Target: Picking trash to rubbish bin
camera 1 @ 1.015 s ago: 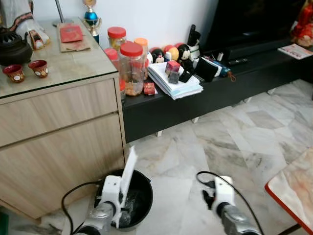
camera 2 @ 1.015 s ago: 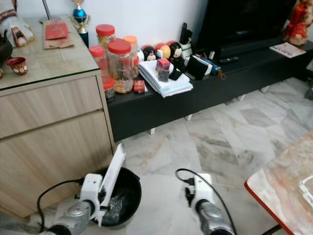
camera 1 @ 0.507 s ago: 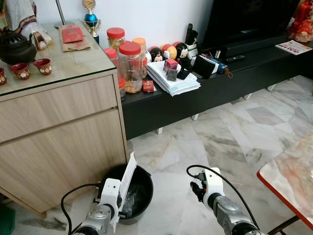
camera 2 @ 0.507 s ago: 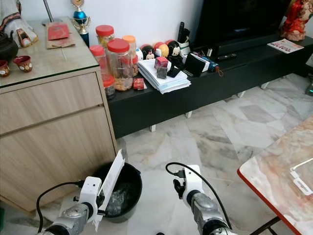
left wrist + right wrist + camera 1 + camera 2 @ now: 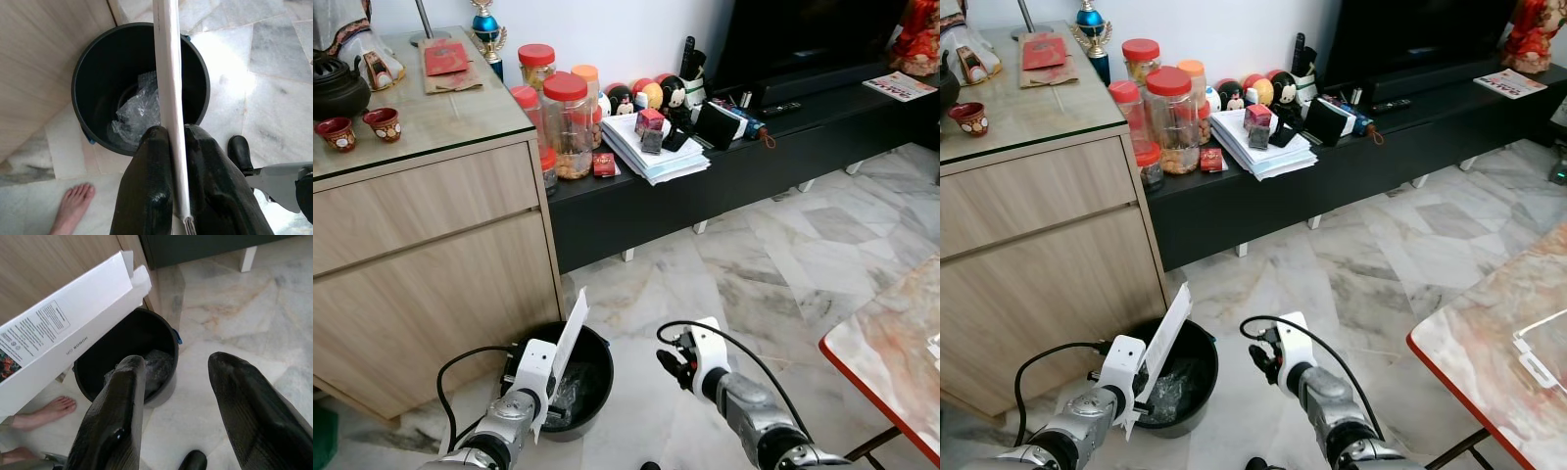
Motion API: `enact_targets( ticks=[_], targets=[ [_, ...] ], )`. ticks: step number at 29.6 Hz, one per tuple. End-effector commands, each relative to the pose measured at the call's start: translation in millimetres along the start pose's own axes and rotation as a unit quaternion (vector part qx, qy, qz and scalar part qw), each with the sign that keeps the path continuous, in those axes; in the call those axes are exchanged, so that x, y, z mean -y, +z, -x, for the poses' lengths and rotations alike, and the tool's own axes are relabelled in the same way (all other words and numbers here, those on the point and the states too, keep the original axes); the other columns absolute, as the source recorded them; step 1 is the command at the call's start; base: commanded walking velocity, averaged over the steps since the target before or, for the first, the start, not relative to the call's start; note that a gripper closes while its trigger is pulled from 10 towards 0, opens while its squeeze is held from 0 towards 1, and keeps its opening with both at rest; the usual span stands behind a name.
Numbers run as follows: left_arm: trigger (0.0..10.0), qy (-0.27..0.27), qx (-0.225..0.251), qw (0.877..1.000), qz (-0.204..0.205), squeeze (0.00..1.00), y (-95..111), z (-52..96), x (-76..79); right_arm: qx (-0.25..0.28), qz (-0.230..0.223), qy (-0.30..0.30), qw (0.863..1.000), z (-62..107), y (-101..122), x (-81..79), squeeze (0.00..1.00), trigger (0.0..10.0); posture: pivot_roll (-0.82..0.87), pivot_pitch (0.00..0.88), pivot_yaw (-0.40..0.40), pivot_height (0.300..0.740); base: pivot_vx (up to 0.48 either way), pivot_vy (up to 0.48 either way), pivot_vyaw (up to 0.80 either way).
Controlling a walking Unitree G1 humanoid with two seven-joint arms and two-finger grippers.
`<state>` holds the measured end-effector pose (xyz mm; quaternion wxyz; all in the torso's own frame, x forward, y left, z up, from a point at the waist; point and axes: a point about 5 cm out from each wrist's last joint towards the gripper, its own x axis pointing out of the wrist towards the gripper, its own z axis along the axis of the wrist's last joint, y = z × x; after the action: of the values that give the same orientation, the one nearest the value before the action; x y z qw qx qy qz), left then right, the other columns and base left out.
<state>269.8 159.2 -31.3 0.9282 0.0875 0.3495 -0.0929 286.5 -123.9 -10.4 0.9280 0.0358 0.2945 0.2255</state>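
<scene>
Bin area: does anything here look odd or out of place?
Yes. A bare foot of a person rests on the marble floor close beside the black bin, near the left pincer, which holds a flat white box over the bin. Nothing looks spilled.

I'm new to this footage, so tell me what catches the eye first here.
The flat white box pinched in the left gripper stands out, held over the black bin beside the wooden cabinet, with crumpled clear plastic already inside. The right gripper hovers open nearby, and a person's bare foot rests on the marble floor by the bin.
</scene>
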Motion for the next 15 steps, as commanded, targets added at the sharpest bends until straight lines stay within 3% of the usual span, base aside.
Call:
enact_targets(
  ticks=[1, 2, 3, 15],
  targets=[
    [10.0, -0.002, -0.004, 1.000, -0.019, 0.00, 1.2, -0.3, -0.8, 0.005, 0.011, 0.000, 1.000, 0.8, 3.8, 2.8, 0.00, 10.0, -0.04, 0.130, -0.106, 0.740, 0.000, 0.000, 0.00],
    [10.0, -0.002, -0.006, 1.000, -0.026, 0.67, 0.9, -0.2, -1.2, 0.005, 0.011, 0.000, 1.000, 1.0, 3.8, 3.3, 0.00, 10.0, -0.05, 0.132, -0.110, 0.740, 0.000, 0.000, 0.00],
    [10.0, -0.002, -0.009, 0.999, -0.035, 1.00, 0.0, -0.1, -1.4, 0.005, 0.012, 0.003, 1.000, 1.7, 3.8, 4.2, 0.00, 10.0, -0.05, 0.137, -0.116, 0.740, 0.000, 0.000, 0.00],
    [10.0, 0.008, -0.016, 0.999, -0.033, 1.00, -4.3, 0.9, -4.0, -0.001, 0.020, 0.008, 1.000, 5.3, 0.8, 9.1, 0.00, 10.0, -0.05, 0.145, -0.142, 0.740, 0.000, 0.000, 0.00]
  ],
)
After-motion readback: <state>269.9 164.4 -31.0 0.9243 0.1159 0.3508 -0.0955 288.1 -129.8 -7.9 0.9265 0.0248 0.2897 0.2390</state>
